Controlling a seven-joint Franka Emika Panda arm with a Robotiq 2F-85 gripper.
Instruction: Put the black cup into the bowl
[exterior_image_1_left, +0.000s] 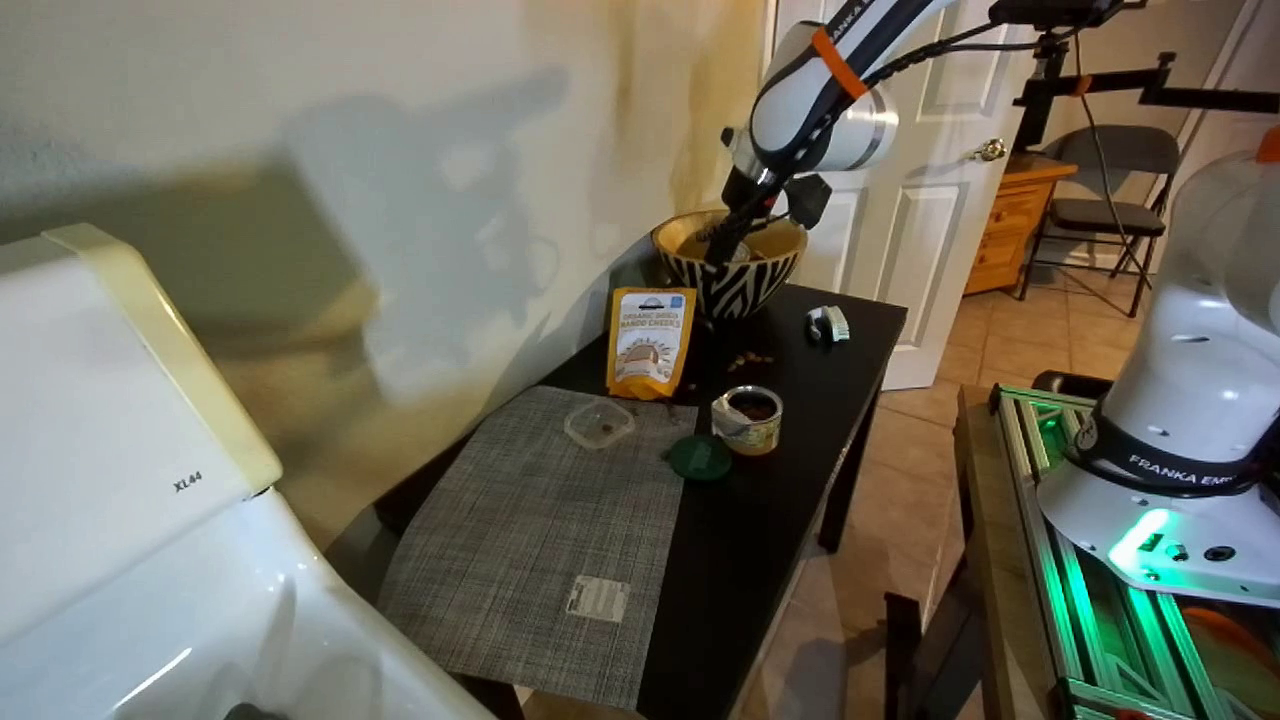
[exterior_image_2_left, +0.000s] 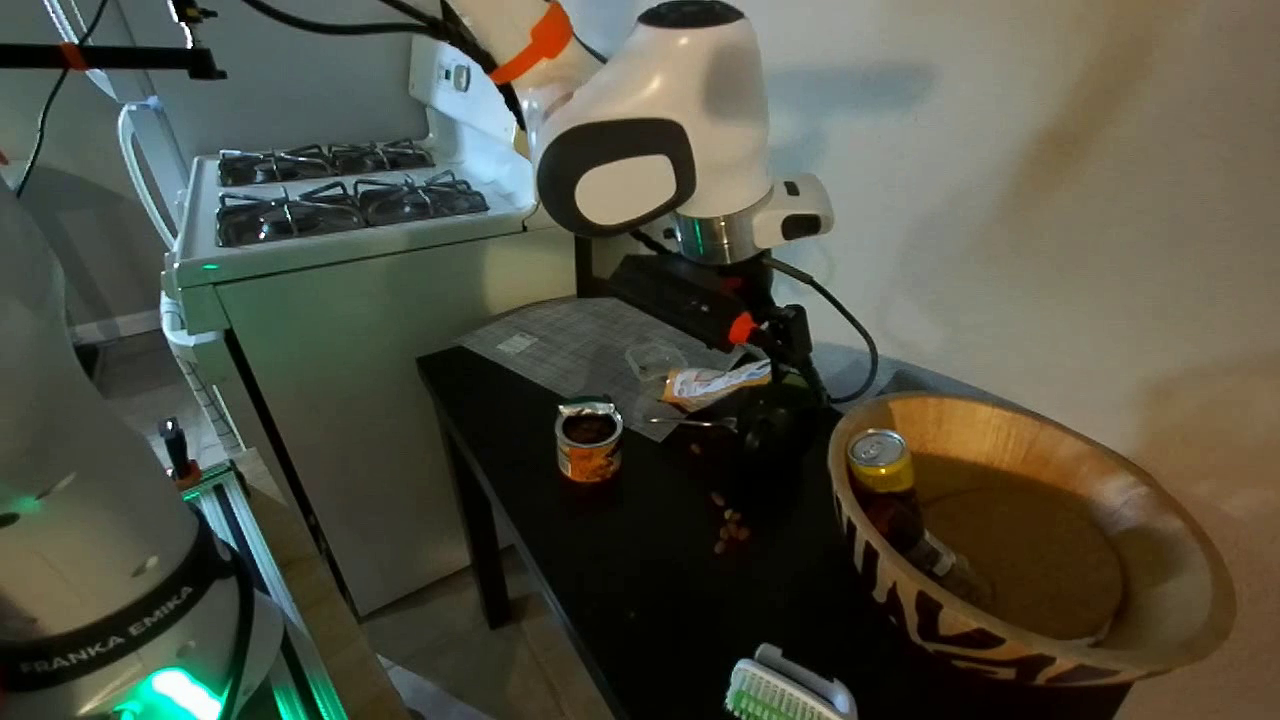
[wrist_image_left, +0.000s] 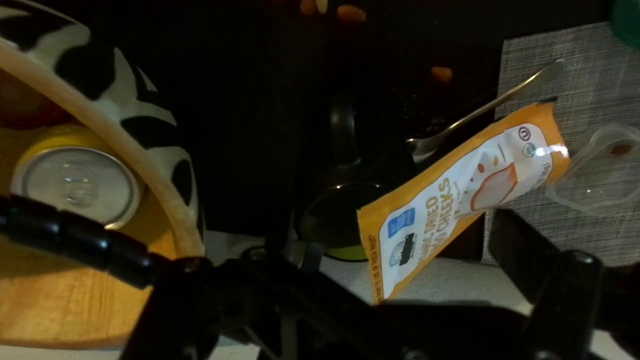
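A green lid (exterior_image_1_left: 700, 459) lies just beside the open tin (exterior_image_1_left: 757, 435); an orange pouch (exterior_image_1_left: 650, 345) and clear tub (exterior_image_1_left: 588, 426) are near the tin, a brush (exterior_image_2_left: 785, 692) well apart.

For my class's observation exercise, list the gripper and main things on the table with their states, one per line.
Gripper: open
Bowl: upright
Black cup: upright, outside the bowl
Can: in the bowl, top up; seal unclear
Tin: open, partly filled
Green lid: lying flat, off the tin
Pouch: tilted; seal unclear
Clear tub or lid: flat, brown bit showing
Brush: lying down
Metal utensil: lying down
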